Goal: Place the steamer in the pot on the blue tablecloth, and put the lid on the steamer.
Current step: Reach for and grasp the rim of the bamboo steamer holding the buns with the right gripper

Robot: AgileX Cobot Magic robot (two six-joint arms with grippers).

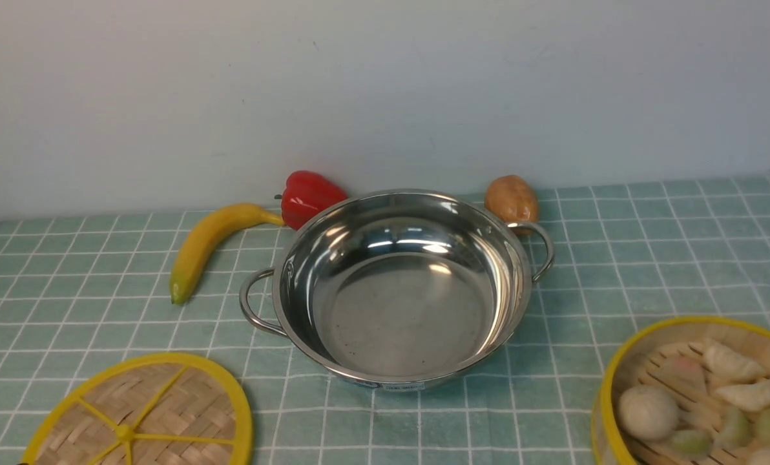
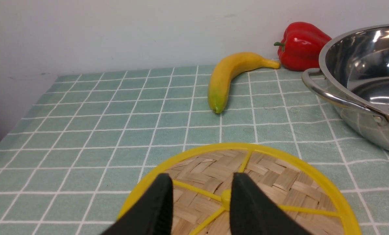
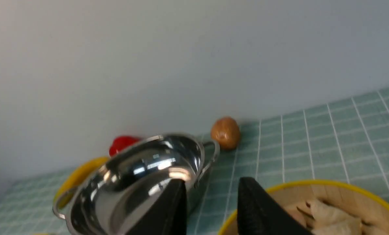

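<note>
The pot (image 1: 398, 310) stands empty in the middle of the blue tablecloth (image 1: 650, 258). The lid (image 1: 165, 400) lies flat at the front left. The steamer (image 1: 695, 320), holding dumplings and buns, sits at the front right, partly cut off. Neither gripper shows in the front view. In the left wrist view my left gripper (image 2: 199, 187) is part open, well above the table and short of the lid's hub. In the right wrist view my right gripper (image 3: 210, 192) is part open, high up and short of the steamer (image 3: 328, 183).
A banana (image 1: 204, 248) and a red pepper (image 1: 307, 194) lie behind the pot to the left. A brown potato (image 1: 511, 197) lies behind it to the right, by the pot's handle (image 1: 543, 248). A pale wall closes the back.
</note>
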